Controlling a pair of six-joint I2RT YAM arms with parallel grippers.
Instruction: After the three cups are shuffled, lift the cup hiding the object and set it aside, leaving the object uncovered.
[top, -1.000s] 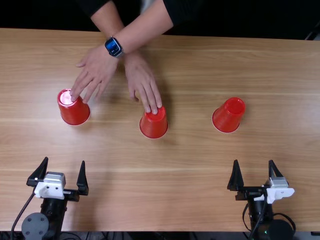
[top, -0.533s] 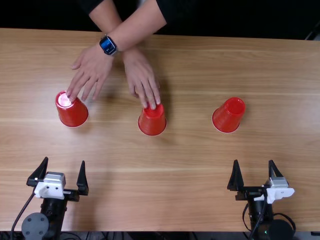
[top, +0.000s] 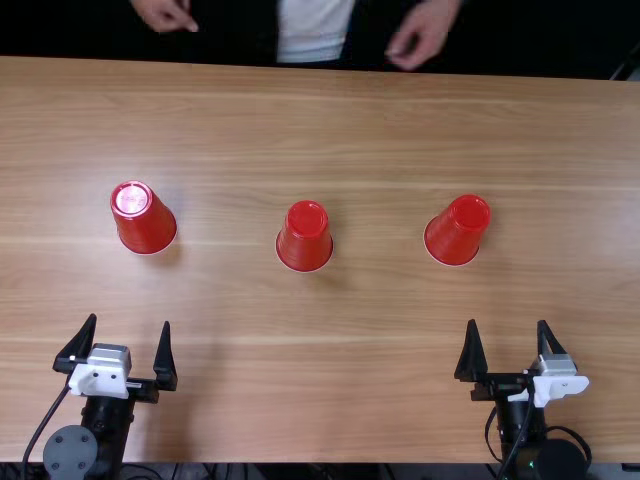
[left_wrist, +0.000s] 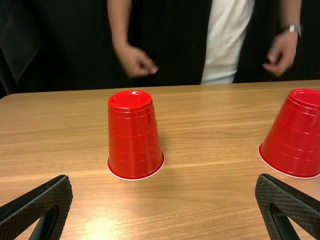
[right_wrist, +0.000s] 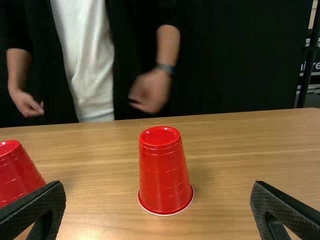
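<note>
- While standing mouth-down on the bench (top: 380, 120), left cup (top: 143, 220) at 9 o'clock of the bench centre, red, base up, white rim flat on the wood.
- Middle cup (top: 305, 238): about the bench centre, mouth-down, between the other two and touching neither.
- Right cup (top: 458, 232): at 3 o'clock of the middle cup, well apart from it, mouth-down, rim on the wood.
- All three in one row running 9 to 3 o'clock, spaced about evenly.
- Left gripper (top: 127, 323): at 6 o'clock of the left cup, near the bench's near edge, well apart from the cup; fingers spread wide, gripping nothing.
- Right gripper (top: 506, 323): at 5 o'clock of the right cup, near the near edge, well apart from the cup; fingers spread wide, gripping nothing.
- Left wrist view: left cup (left_wrist: 135, 137) ahead of the gap between the two dark textured fingers (left_wrist: 45, 200), nearer this one; middle cup (left_wrist: 295, 135) just beyond the other finger, partly cut by the frame edge.
- Right wrist view: right cup (right_wrist: 164, 172) ahead, about midway between the fingers (right_wrist: 280, 205); middle cup (right_wrist: 15, 170) partly behind the other finger, at the frame edge.
</note>
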